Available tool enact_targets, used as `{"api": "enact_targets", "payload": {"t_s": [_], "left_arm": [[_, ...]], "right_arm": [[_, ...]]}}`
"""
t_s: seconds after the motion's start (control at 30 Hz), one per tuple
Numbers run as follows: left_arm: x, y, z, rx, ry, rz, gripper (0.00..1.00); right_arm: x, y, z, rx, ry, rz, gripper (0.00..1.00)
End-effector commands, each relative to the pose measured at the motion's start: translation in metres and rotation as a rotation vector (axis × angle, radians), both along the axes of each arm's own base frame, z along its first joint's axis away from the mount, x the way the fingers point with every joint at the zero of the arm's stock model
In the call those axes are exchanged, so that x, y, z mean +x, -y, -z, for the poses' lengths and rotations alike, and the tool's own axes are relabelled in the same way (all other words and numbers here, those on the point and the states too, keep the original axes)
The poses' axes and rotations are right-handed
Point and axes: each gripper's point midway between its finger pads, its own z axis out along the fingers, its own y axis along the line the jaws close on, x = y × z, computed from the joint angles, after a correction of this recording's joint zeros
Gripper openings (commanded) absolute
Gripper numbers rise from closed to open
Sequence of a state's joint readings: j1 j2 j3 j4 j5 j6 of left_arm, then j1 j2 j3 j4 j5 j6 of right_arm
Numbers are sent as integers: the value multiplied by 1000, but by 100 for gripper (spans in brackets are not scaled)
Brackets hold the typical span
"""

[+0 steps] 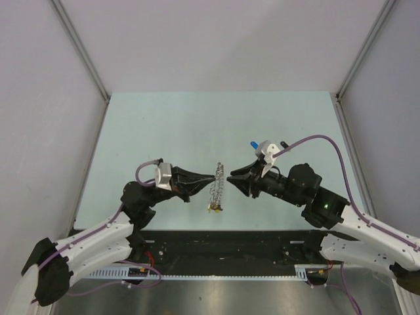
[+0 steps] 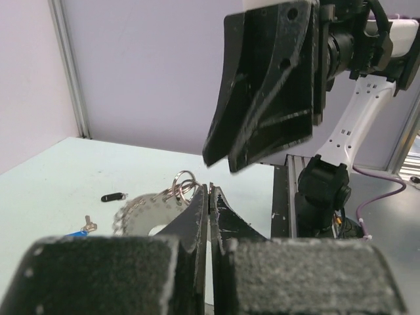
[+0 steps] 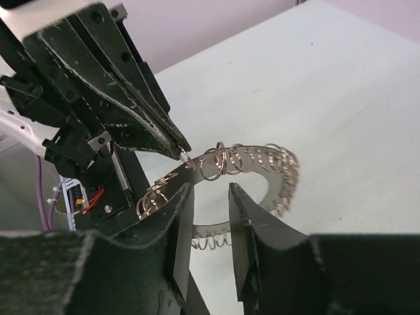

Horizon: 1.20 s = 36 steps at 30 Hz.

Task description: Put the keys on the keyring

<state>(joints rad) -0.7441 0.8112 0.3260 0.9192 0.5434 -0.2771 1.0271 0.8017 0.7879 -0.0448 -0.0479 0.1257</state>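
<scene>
Left pincer point(image 1: 213, 176): you have it clamped shut on the keyring point(image 1: 217, 189) at its rim; ring stands upright between both tips. Your right pincer point(image 1: 231, 176), jaws apart, sits just beside it, opposite side.

The left gripper point(image 1: 214, 176) pinches the upright keyring point(image 1: 217, 190) near its top; the right gripper point(image 1: 229, 176) points at it from opposite.

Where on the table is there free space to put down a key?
Bare: the far strip of the table along the back wall, and its left side. Crowded: the centre, where the left gripper and the right gripper meet at the keyring, and by the blue key.
</scene>
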Motion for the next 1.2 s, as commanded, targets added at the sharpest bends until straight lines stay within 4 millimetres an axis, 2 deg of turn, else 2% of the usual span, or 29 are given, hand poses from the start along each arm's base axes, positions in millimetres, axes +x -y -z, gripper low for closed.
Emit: {"api": "enact_targets", "payload": {"t_s": [0.0,0.03,0.13,0.33,0.5,0.77,1.17], "left_arm": [[-10,-8,-30,-121,61,13,0],[-11,-8,-32,-132,62,18,0],[-13,-8,-34,-143,65,32,0],[-17,-7,-39,-163,83,59,0],[-21,-4,-43,-174,106,90,1],[-29,-2,-51,-207,175,140,0],[-31,0,-54,-233,224,161,0]], "right_arm": [[-9,5,-14,46,43,-70,31],[-16,3,-13,48,47,-118,30],[-19,1,-20,68,82,-181,29],[-23,-6,-19,70,157,-301,29],[-15,-8,-19,75,191,-343,30],[-18,-5,-31,106,261,-419,30],[-15,-13,-17,84,243,-482,25]]}}
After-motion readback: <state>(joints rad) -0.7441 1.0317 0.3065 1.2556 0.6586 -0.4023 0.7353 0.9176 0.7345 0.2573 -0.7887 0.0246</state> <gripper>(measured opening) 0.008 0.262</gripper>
